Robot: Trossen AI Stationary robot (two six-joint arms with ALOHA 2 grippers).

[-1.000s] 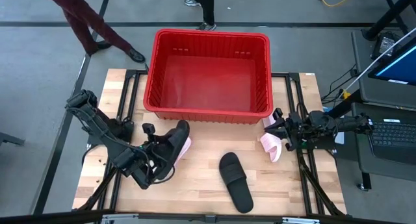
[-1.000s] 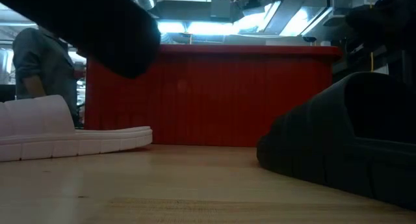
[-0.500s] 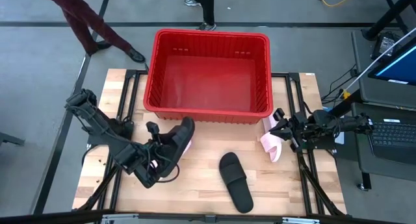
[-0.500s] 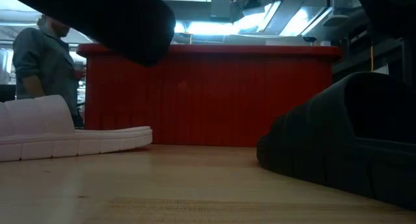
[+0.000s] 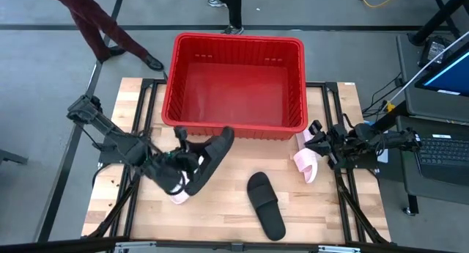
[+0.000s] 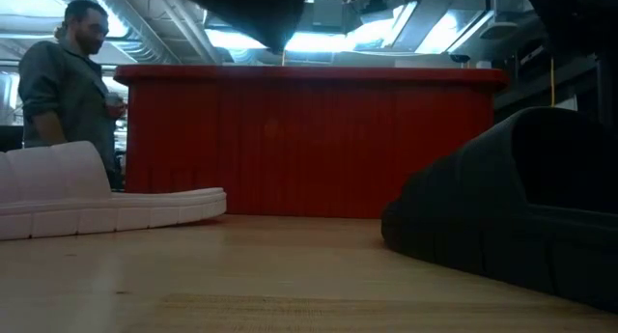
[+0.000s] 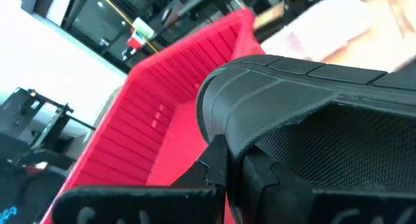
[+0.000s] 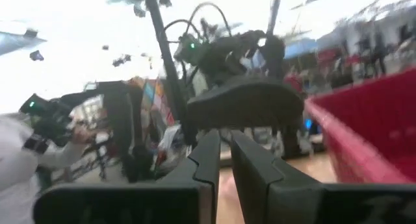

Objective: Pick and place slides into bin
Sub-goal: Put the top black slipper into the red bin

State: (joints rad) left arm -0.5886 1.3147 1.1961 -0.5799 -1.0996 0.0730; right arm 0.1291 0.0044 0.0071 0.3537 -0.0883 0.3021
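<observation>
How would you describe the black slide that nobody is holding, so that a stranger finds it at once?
Start from the red bin at the table's far edge and come toward the near edge. The free black slide lies flat on bare wood there, alone. The other black slide is lifted in the left gripper, and the rest are pink.

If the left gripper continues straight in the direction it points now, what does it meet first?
Probably the bin: the left gripper, shut on a black slide, points at its near wall. Its height is unclear.
</observation>
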